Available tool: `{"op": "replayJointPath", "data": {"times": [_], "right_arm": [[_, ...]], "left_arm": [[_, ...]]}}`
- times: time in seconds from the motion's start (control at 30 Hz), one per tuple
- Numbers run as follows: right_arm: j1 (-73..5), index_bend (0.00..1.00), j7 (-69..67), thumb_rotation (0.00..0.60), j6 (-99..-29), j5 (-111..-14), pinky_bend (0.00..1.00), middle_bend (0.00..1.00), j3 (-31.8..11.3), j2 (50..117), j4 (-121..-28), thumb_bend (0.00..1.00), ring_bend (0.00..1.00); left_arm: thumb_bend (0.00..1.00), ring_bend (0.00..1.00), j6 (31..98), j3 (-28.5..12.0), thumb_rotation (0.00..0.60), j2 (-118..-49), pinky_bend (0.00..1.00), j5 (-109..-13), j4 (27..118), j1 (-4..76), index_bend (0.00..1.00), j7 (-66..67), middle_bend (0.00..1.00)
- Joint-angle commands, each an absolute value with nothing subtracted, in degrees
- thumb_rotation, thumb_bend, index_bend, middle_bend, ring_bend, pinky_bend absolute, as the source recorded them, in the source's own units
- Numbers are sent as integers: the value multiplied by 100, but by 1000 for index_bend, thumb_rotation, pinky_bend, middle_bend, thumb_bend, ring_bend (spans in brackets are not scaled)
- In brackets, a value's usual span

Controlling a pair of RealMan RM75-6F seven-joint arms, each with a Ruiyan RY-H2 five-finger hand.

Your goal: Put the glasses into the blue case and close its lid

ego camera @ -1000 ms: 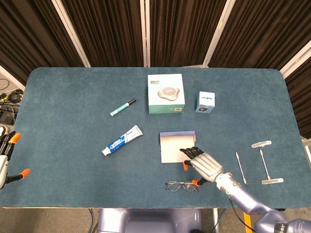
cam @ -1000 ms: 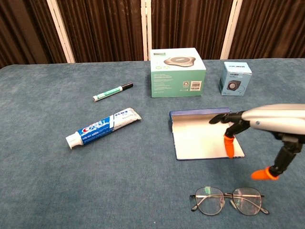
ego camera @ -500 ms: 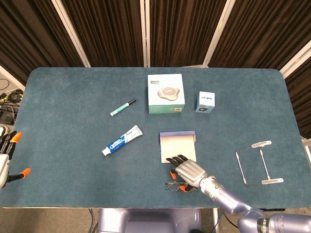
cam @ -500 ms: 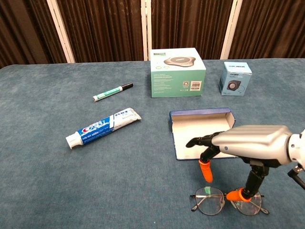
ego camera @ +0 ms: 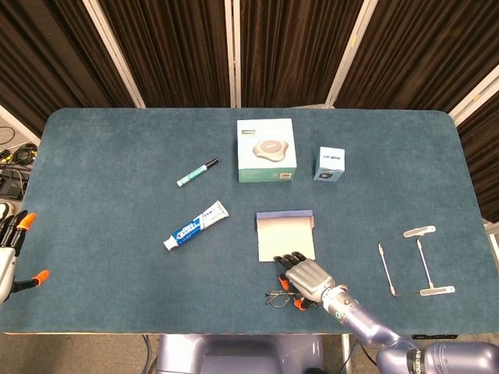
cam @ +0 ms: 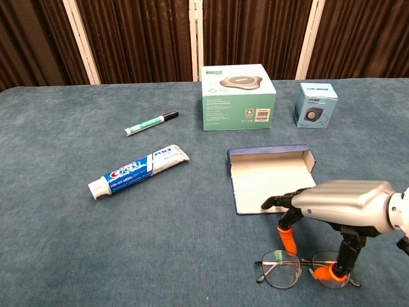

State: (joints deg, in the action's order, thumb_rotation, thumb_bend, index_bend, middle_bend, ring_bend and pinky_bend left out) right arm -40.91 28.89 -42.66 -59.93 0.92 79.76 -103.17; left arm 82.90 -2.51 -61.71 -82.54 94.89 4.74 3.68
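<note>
Teal carpet-like cloth covers the table [cam: 57, 256], and the clearest writing on it is the "Crest" name on the white and blue toothpaste tube [cam: 138, 170] lying left of centre. Beyond it a green and white marker with a black cap [cam: 151, 123] carries print too small to read, and the same goes for the label and barcode on the front of the pale green box [cam: 238, 96] picturing a round device, and for the small blue-grey box [cam: 315, 104] showing a dark speaker. Thin metal-framed glasses with round clear lenses [cam: 305, 268] lie at the near edge of the table, in front of the blue case [cam: 269, 178], which sits open with its pale lining up and its blue lid wall raised at the back. Over the glasses the silver right hand [cam: 337, 206] reaches down with orange fingertips [cam: 286, 238], one tip pressed at the right lens and another just above the left lens; whether the frame is actually pinched cannot be told, and the hand hides part of it in the head view. At the left border of the head view only the orange-tipped edge of the left hand [ego camera: 11, 253] shows, fingers spread and empty. Near the right edge lie slim silver and white T-shaped tools [ego camera: 413, 261], their detail too fine to make out.
</note>
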Motion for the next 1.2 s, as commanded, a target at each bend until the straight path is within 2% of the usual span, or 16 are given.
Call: {"op": "replayJointPath", "data": {"times": [0.03,0.17,0.4,0.67,0.83,0.97,1.2], "right_arm": [[-4124,493,2879,600,-4275,-5950,0,0,130,7992,-10318,205,0],[-4141,534,2840,600,-4336,-5946,0,0,189,8018,-10300,222,0],[-4138,592,2707,600,-4444,-6006,0,0,231,8001,-10293,320,0],[-4205,617,2550,600,-4502,-6049,0,0,134,7903,-10318,331,0],[-4309,622,2501,600,-4548,-6031,0,0,-32,7826,-10306,339,0],[-4521,622,2511,600,-4545,-5846,0,0,-321,7823,-10150,343,0],[-4918,621,2733,600,-4578,-5354,0,0,-650,8255,-9381,345,0]], "left_arm": [[0,0,8282,-247,600,-6171,0,-8253,9492,476,0,365,0],[0,0,8281,-244,600,-6172,0,-8252,9494,479,0,376,0],[0,0,8285,-241,600,-6177,0,-8254,9495,479,0,380,0],[0,0,8280,-243,600,-6181,0,-8247,9502,486,0,398,0],[0,0,8263,-248,600,-6182,0,-8230,9489,494,0,389,0],[0,0,8230,-254,600,-6189,0,-8201,9478,509,0,398,0],[0,0,8149,-300,600,-6196,0,-8073,9437,541,0,372,0]]}}
